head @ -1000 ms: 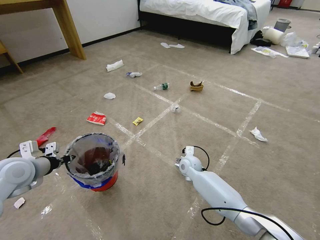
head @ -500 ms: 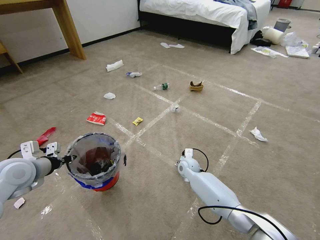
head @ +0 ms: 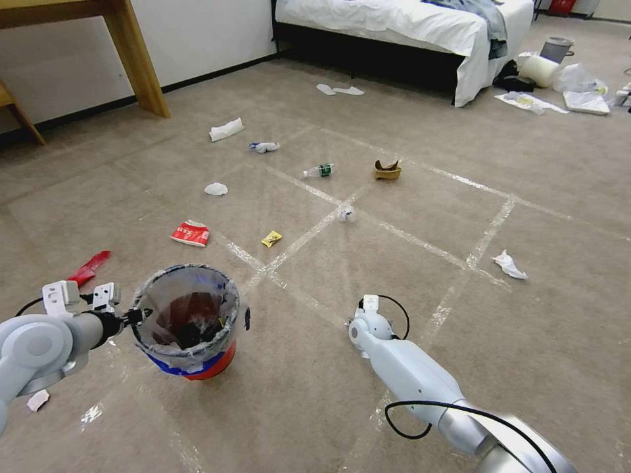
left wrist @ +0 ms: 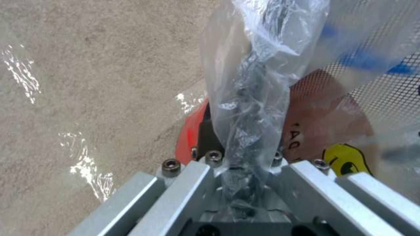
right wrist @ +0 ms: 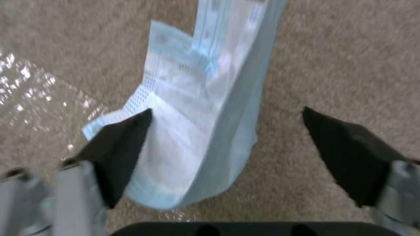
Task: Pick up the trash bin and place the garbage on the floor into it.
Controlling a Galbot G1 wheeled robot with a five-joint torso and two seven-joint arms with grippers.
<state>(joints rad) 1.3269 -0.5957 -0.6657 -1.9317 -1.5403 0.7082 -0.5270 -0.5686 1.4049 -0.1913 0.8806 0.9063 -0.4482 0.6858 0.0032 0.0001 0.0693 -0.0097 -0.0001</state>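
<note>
The left gripper (head: 135,316) is clamped on the near-left rim of the trash bin (head: 190,322), its jaws pinching the clear plastic liner (left wrist: 254,98) where it folds over the edge. The bin hangs upright from that grip just beside the left arm, with dark and red litter already lying inside it.

The right gripper (right wrist: 225,131) is reaching down to the floor (head: 315,394) to the right of the bin, well apart from it. Its two dark fingers (right wrist: 120,144) are spread wide, and a pale blue scrap (right wrist: 205,108) lies flat on the carpet between them, closer to one finger than the other, with its far end reaching out past the fingertips. Whether the near finger is actually touching the scrap is hard to tell.

Farther out on the taped carpet the rest of the garbage is scattered: a red wrapper (head: 190,233), a yellow wrapper (head: 271,238), a green-labelled bottle (head: 319,171), a torn brown paper bag (head: 388,169) and a crumpled white tissue (head: 510,264) off to the right.
</note>
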